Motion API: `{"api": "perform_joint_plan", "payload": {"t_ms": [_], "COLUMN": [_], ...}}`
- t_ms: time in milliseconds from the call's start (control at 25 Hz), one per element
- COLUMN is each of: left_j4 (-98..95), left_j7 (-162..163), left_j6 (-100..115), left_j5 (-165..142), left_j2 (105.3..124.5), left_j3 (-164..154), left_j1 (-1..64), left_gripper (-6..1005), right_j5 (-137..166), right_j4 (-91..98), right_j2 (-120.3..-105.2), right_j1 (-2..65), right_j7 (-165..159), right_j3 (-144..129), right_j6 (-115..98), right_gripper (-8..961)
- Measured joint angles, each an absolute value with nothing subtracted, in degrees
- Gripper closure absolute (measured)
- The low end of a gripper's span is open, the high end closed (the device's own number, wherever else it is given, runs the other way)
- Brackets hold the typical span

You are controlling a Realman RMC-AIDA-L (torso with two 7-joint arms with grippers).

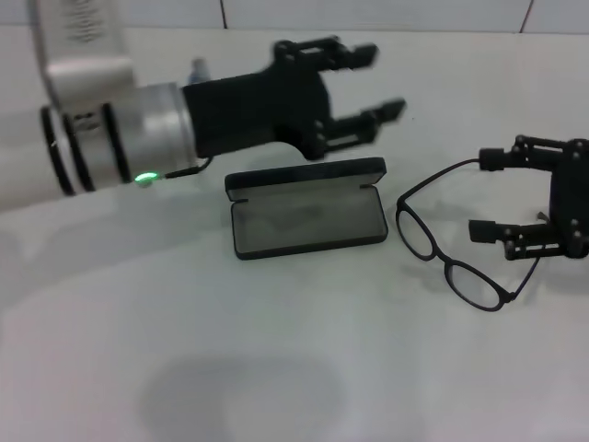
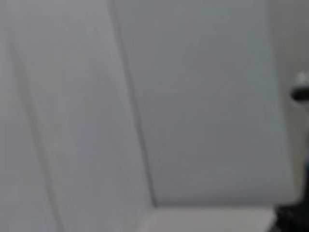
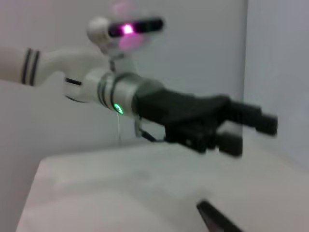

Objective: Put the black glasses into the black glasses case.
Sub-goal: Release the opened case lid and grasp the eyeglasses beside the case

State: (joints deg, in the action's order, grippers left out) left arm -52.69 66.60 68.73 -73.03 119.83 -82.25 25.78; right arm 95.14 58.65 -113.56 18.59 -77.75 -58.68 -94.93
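So the left gripper (image 1: pixel 373 85) is hanging in the air just behind the black glasses case (image 1: pixel 306 219), fingers spread apart with nothing between them. From the right wrist view you can see that same left gripper (image 3: pixel 251 128) from the side, raised above the white table (image 3: pixel 120 193), jaws apart.

Right below and in front of it, the black glasses case lies open on the white table (image 1: pixel 276 368), lid propped up at the back and the grey lining showing. Nothing is inside it.

Over to the right, the right gripper (image 1: pixel 488 195) is raised well above the table with its fingers apart. The black glasses (image 1: pixel 451 249) show up by its fingertips in the picture: one temple arm runs up toward the upper finger, the lenses lie in front of the lower one, toward the case. Can't tell if a finger actually touches the frame. Glasses are unfolded, just beside the case's right end.
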Motion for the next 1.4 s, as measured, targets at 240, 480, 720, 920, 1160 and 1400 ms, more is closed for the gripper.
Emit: {"api": "perform_joint_plan", "payload": {"t_ms": [240,480,720,920,1160,1400], "left_j4": [-37.43,-30.73,-29.64,-29.5,-29.52,-30.1], "left_j7": [53.47,44.88,43.52,43.07,43.08,43.26], "left_j6": [69.73,74.73,75.14,74.92,74.92,75.38], "left_j5": [-55.05,-49.44,-49.0,-49.26,-49.43,-51.45], "left_j2": [119.87,119.85,119.74,119.69,119.52,119.45], "left_j3": [-80.86,-80.86,-80.86,-80.91,-81.13,-81.03], "left_j1": [25.31,24.25,24.22,24.52,24.85,25.26], "left_gripper": [367,368,368,368,368,368], "right_j5": [115.9,134.92,139.56,141.08,141.37,141.98], "right_j4": [79.03,82.02,80.44,78.54,73.4,69.41], "right_j2": [-114.46,-115.23,-115.38,-115.72,-115.76,-115.92], "right_j1": [24.36,34.64,38.76,39.4,39.65,40.14], "right_j7": [-111.94,-132.5,-140.6,-143.07,-143.39,-143.43], "right_j3": [-60.32,-67.51,-75.83,-81.11,-85.71,-90.71], "right_j6": [-97.25,-99.34,-98.94,-95.67,-89.37,-84.86], "right_gripper": [113,126,181,208,218,295]}}
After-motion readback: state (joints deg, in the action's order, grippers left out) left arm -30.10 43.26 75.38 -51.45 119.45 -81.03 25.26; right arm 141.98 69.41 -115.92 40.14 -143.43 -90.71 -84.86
